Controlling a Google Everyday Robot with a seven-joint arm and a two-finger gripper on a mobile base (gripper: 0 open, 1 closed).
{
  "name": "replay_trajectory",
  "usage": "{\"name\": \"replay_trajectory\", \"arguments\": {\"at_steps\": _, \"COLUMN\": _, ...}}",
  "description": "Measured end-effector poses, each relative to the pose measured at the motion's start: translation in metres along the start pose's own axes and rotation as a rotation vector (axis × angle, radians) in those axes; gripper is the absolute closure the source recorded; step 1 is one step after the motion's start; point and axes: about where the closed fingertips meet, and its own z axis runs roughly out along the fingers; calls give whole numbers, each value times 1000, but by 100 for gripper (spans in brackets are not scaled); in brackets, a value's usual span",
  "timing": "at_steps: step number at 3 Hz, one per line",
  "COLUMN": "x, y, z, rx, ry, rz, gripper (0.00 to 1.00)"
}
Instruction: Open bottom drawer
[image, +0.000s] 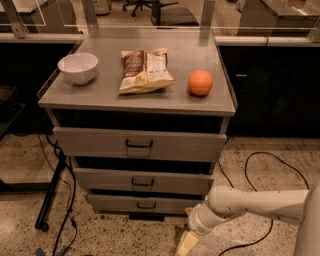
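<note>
End effector (187, 243) low, right of bottom drawer (120, 203)

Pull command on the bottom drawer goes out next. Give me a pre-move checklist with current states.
1. bottom drawer starts shut: ok, its front sits in under the middle drawer.
2. handle in view and uncovered: ok.
3. gripper at the handle: not ok. It hangs low near the floor, right of the handle and below it, apart from it.
4. cables off the pull path: ok. They lie on the floor to the left and right of the cabinet, not before the drawer front.
5. Loose items settled on top: ok. The bowl, chip bag and orange rest there.
</note>
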Motion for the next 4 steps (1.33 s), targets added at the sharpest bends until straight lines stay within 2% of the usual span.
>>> {"name": "replay_trajectory", "arguments": {"at_steps": 1, "x": 6, "y": -4, "z": 20, "rx": -1, "ry": -11, "rz": 23, "gripper": 0}}
{"name": "replay_trajectory", "arguments": {"at_steps": 2, "x": 18, "y": -43, "z": 42, "rx": 113, "ry": -55, "rz": 84, "gripper": 0}}
{"name": "replay_trajectory", "arguments": {"at_steps": 3, "x": 18, "y": -43, "z": 42, "rx": 113, "ry": -55, "rz": 84, "gripper": 0}}
{"name": "replay_trajectory", "arguments": {"at_steps": 4, "x": 11, "y": -59, "z": 52, "rx": 135, "ry": -81, "rz": 63, "gripper": 0}}
